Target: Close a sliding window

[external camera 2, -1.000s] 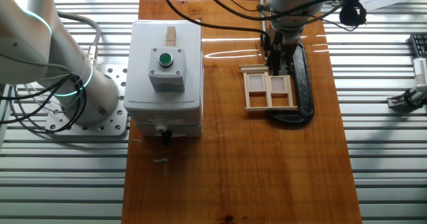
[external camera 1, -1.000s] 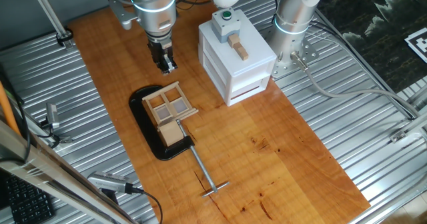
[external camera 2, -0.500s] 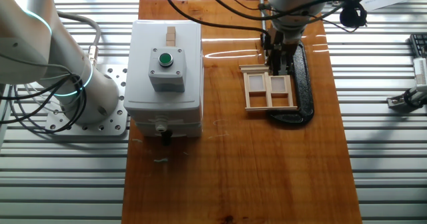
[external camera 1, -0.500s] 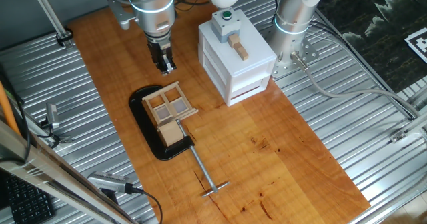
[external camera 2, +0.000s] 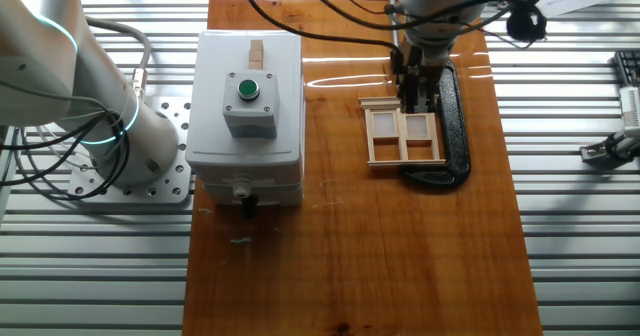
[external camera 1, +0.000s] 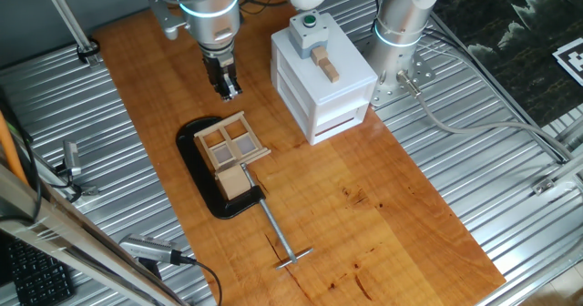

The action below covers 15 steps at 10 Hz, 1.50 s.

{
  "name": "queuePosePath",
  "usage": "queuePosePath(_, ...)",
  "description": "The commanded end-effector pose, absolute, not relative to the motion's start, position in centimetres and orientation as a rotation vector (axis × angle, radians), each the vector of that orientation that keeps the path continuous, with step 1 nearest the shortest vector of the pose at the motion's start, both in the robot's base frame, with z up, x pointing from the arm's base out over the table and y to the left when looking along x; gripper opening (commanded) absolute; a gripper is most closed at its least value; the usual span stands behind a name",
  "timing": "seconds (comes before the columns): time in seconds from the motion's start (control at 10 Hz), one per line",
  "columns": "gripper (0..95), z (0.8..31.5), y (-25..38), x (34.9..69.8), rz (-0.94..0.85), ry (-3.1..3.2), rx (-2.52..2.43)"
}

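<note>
The sliding window [external camera 1: 233, 147] is a small light-wood frame with a four-pane sash, lying flat on a black C-clamp. It also shows in the other fixed view [external camera 2: 403, 136] on the black clamp [external camera 2: 455, 126]. My gripper [external camera 1: 228, 91] hangs above the table just behind the window, apart from it, with its fingers close together and nothing between them. In the other fixed view the gripper [external camera 2: 413, 98] overlaps the window's top edge.
A white box [external camera 1: 323, 78] with a green button [external camera 1: 310, 19] and a small wooden block [external camera 1: 325, 64] on top stands right of the window. A metal clamp rod [external camera 1: 278, 236] sticks out from the C-clamp towards the front. A second arm's base [external camera 2: 110, 146] stands beside the box.
The gripper has not moved. The window has not moved.
</note>
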<state>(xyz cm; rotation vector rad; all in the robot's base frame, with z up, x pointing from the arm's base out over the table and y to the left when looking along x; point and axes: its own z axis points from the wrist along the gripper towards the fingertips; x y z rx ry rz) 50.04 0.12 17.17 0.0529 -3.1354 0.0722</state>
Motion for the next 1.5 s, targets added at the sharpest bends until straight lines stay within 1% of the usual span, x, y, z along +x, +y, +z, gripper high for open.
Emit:
queuePosePath(0.1, 0.0, 16.9, 0.2, 50.2, 0.064, -3.147, 0.034)
queuePosePath(0.3, 0.0, 16.6, 0.4, 50.7, 0.067, -3.144, 0.021)
queuePosePath(0.5, 0.0, 15.2, 1.2, 50.7, 0.069, -3.145, 0.009)
queuePosePath(0.6, 0.0, 13.8, 1.7, 50.5, 0.072, -3.153, 0.013)
queuePosePath(0.8, 0.0, 12.1, 2.3, 50.2, 0.069, -3.155, 0.017)
queuePosePath(1.0, 0.0, 10.8, 2.5, 49.5, 0.072, -3.159, 0.011)
queuePosePath(1.1, 0.0, 9.4, 2.5, 48.7, 0.075, -3.172, 0.011)
queuePosePath(1.5, 0.0, 8.1, 2.3, 47.8, 0.074, -3.181, 0.005)
